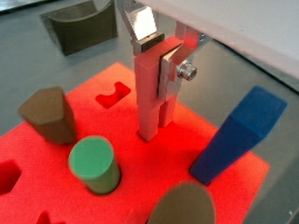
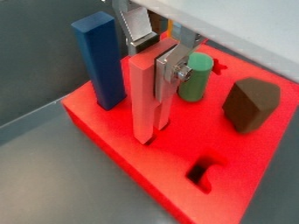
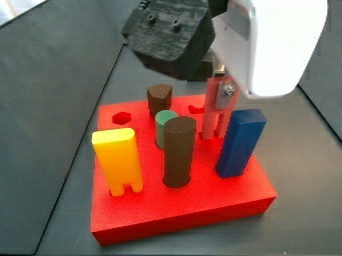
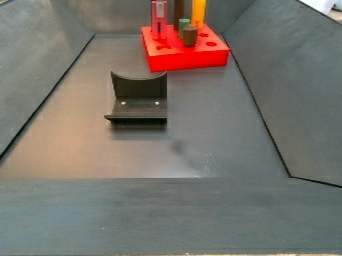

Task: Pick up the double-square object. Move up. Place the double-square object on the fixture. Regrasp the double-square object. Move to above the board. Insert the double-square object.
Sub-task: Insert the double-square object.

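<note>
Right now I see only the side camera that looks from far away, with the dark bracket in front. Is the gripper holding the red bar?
Observer: Yes. In both wrist views the gripper is shut on the red bar, which stands upright over the board.
Operator: Does its lower end reach the board?
Observer: It meets the board's surface in both wrist views. I cannot tell how deep it sits.
Operator: Is anything crowding it?
Observer: In a wrist view the blue block stands beside the bar, with a clear gap between them.
</note>
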### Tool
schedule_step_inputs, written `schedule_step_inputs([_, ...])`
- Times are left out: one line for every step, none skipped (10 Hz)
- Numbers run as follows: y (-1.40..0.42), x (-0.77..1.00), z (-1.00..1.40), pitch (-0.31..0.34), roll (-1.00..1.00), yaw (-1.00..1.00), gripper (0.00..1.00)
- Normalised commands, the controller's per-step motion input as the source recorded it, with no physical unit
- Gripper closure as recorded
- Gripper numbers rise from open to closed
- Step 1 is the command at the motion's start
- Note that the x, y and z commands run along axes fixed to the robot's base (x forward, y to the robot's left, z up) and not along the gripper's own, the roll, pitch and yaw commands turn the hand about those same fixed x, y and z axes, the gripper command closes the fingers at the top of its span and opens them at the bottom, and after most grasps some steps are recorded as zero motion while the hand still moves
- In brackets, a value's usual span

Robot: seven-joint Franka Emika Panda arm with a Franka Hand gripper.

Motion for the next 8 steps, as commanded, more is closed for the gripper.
schedule_step_inputs([0.00, -0.21, -0.35, -0.030, 0.00, 0.39, 1.00])
schedule_step_inputs([0.00, -0.05, -0.46, -0.033, 0.00, 0.60, 1.00])
schedule_step_inputs([-0.03, 0.00, -0.56, -0.010, -0.01, 0.49, 1.00])
schedule_step_inputs([-0.13, 0.11, -0.59, -0.019, -0.02, 0.30, 1.00])
schedule_step_inputs([-0.15, 0.06, -0.64, -0.041, 0.00, 0.07, 1.00])
schedule_step_inputs([0.00, -0.06, -0.05, -0.016, 0.01, 0.00, 1.00])
schedule_step_inputs([0.00, -0.02, 0.00, -0.027, 0.00, 0.00, 1.00])
schedule_step_inputs([0.00, 0.00, 0.00, 0.013, 0.00, 0.00, 1.00])
